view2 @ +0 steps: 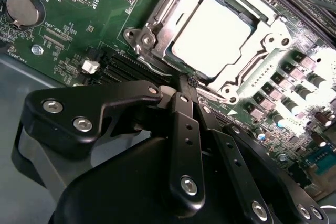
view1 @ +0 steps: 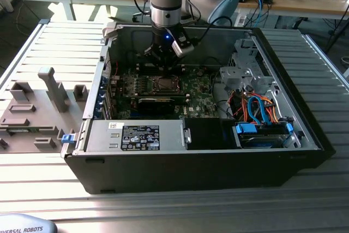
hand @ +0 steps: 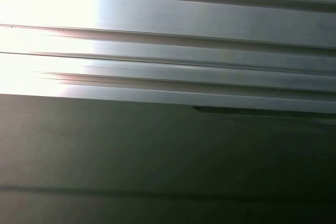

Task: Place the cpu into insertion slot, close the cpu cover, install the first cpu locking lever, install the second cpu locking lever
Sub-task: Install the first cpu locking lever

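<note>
In the second wrist view the cpu [view2: 212, 35] lies flat in the insertion slot, its silver top showing through the window of the cpu cover [view2: 157, 22], which is folded down around it. My gripper [view2: 184, 81] has its black fingers [view2: 181, 124] pressed together, tips right at the socket's edge beside a thin wire locking lever [view2: 149, 65]. In the exterior view the gripper [view1: 165, 64] hangs inside the open computer case, just above the insertion slot [view1: 163, 84] on the green board.
The case walls [view1: 109, 69] enclose the board. A power supply [view1: 136, 135] and blue cables [view1: 262, 110] sit along the front and the exterior view's right. Grey fixtures [view1: 52, 88] stand on the ribbed table at that view's left. A coin battery [view2: 21, 8] sits on the board.
</note>
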Action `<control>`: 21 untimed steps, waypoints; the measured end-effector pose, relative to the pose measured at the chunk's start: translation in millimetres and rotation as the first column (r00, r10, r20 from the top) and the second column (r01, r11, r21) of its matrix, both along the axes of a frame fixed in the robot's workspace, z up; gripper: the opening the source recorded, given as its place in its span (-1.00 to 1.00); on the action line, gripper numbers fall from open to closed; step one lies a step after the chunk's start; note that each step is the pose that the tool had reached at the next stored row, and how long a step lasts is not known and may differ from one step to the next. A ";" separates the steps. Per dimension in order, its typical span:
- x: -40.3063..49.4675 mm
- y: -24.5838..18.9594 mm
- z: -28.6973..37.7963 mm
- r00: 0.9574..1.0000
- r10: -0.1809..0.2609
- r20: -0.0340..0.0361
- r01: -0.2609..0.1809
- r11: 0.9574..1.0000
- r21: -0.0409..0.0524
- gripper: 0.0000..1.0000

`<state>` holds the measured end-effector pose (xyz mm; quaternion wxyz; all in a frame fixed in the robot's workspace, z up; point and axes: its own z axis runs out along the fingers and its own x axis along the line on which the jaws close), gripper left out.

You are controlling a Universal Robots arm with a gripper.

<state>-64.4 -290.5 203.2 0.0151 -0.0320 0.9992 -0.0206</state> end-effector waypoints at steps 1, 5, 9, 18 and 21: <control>0.6 0.0 -0.2 1.000 0.000 0.000 0.000 1.000 0.000 -0.79; 3.0 0.0 -1.3 1.000 0.000 0.000 0.000 1.000 0.000 -0.79; 5.7 0.0 -2.0 1.000 0.000 0.000 0.000 1.000 0.000 -0.79; 17.7 0.0 -3.1 1.000 0.000 -0.001 0.000 1.000 0.000 -0.79; 19.1 0.0 -3.2 1.000 0.000 0.000 0.000 1.000 0.000 -0.79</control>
